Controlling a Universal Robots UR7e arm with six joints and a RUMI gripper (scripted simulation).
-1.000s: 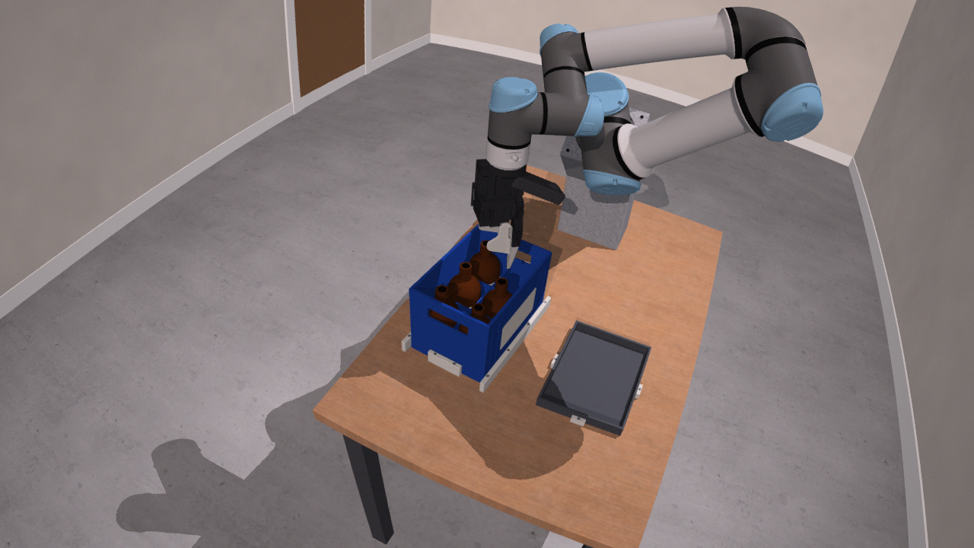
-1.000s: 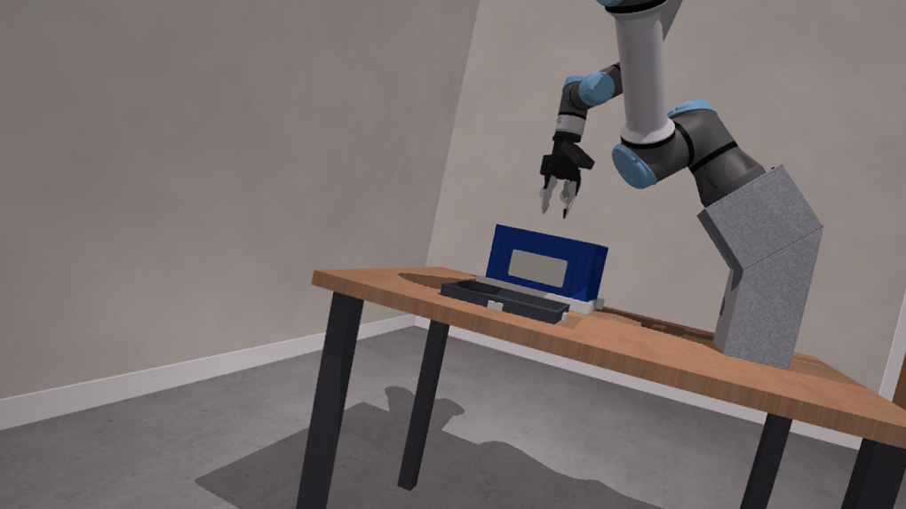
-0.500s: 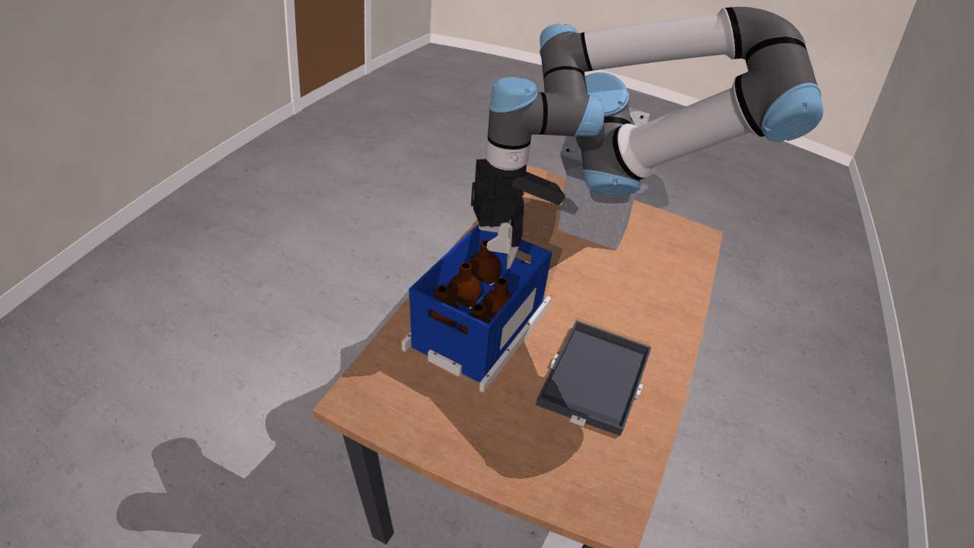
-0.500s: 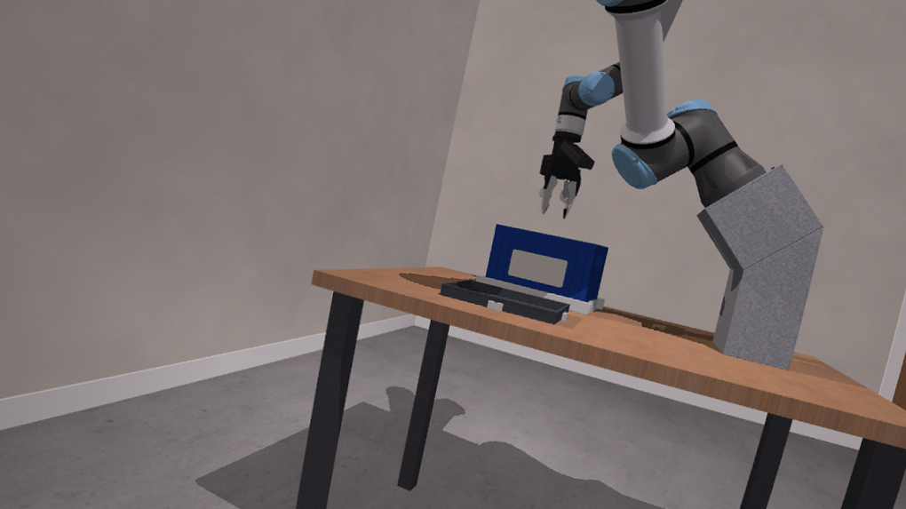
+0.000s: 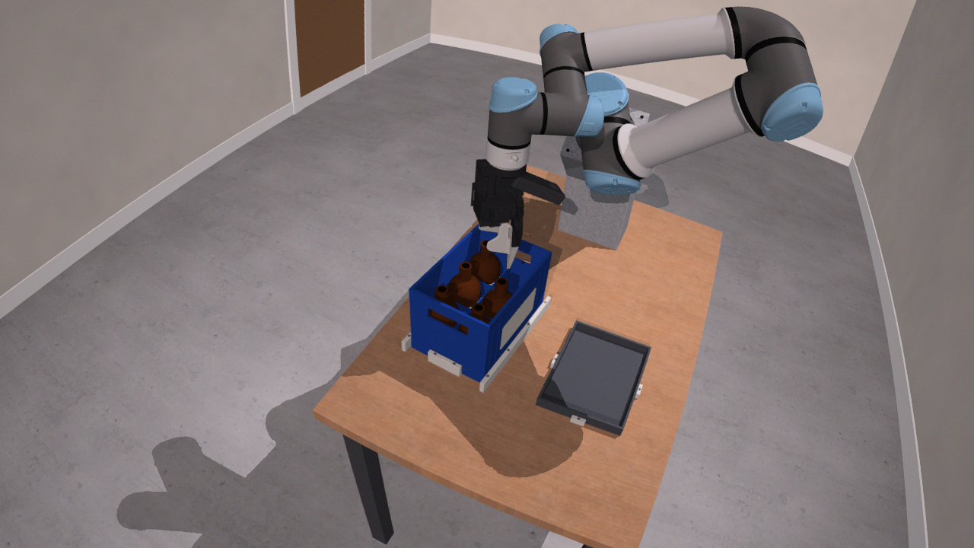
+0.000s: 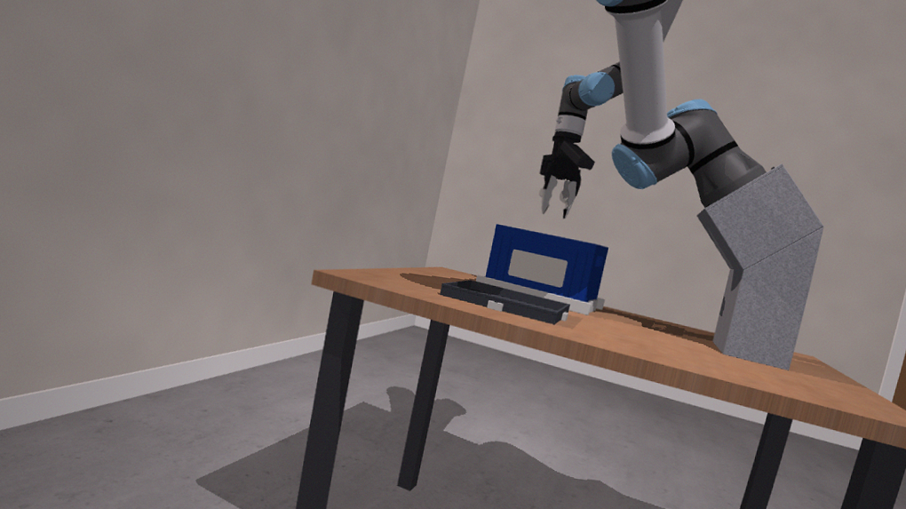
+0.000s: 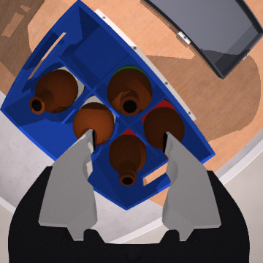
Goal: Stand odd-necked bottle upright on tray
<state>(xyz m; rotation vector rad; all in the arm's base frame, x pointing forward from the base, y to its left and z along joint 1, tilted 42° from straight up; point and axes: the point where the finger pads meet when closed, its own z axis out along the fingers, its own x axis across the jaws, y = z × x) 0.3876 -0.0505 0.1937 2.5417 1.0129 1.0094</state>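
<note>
wrist view: gripper part-open, empty, above crate; one bottle stands neck-up directly below, between the jaws.

Deep blue crate with a pale grey label panel, holding glossy brown bottles. Beside the crate, dark grey tray with white clips. Under the crate, warm wood-grain table. Speckled grey pedestal. Black gripper, light grey fingers.
</note>
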